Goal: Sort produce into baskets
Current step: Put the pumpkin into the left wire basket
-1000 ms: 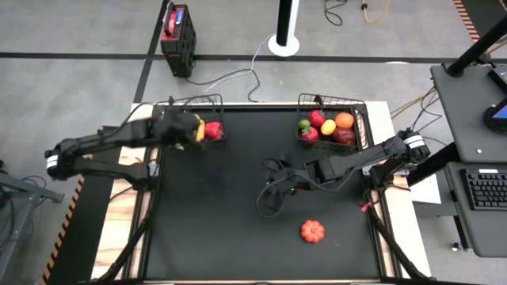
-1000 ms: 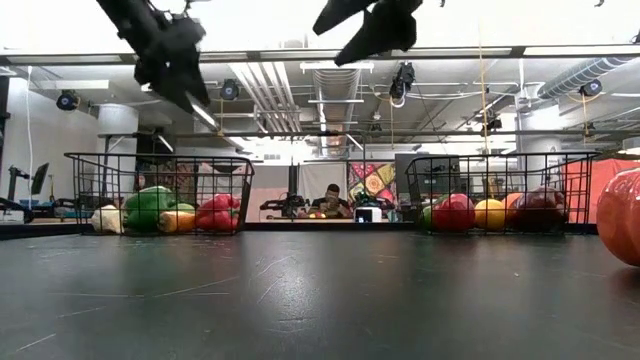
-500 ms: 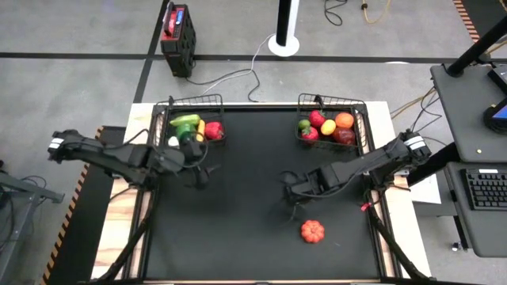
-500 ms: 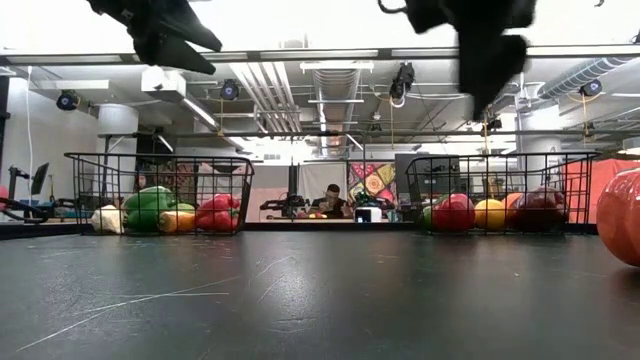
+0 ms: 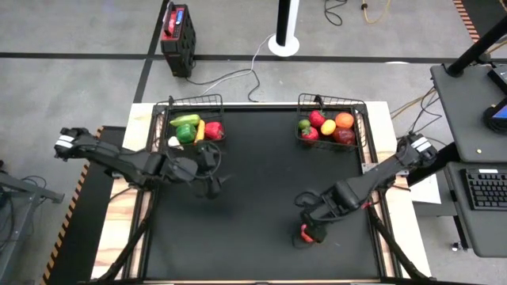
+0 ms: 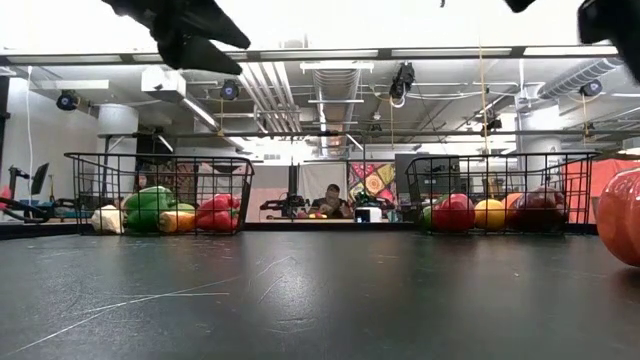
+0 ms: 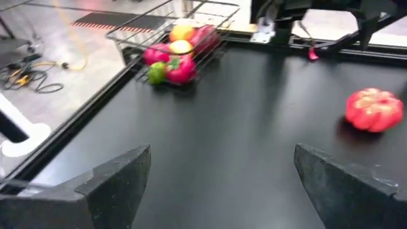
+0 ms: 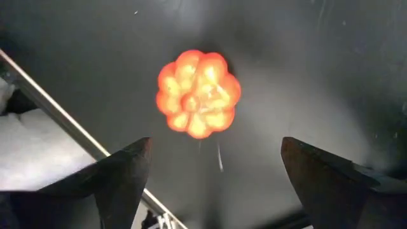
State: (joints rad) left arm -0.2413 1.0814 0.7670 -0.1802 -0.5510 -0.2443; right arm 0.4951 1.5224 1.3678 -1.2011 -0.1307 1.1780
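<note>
Right gripper point(image 8: 210, 184) spread wide, empty, hovering directly above the red-orange toy pumpkin point(image 8: 198, 93) on the black table point(image 5: 253, 198), left gripper point(image 7: 222, 184) wide open, empty, near the left basket point(image 5: 190, 119), right basket point(image 5: 333, 119) behind the pumpkin

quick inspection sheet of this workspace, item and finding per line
surface: black tabletop, bare in the middle
job's things: ribbed orange-red toy pumpkin loose on the table; two dark wire-mesh baskets hold the other toy produce
clutter: nothing seen
grippers: right hand open above the pumpkin; left hand open, empty, near the left basket
cables: white cable on the floor
surroundings: white post base, side desk with keyboard
</note>
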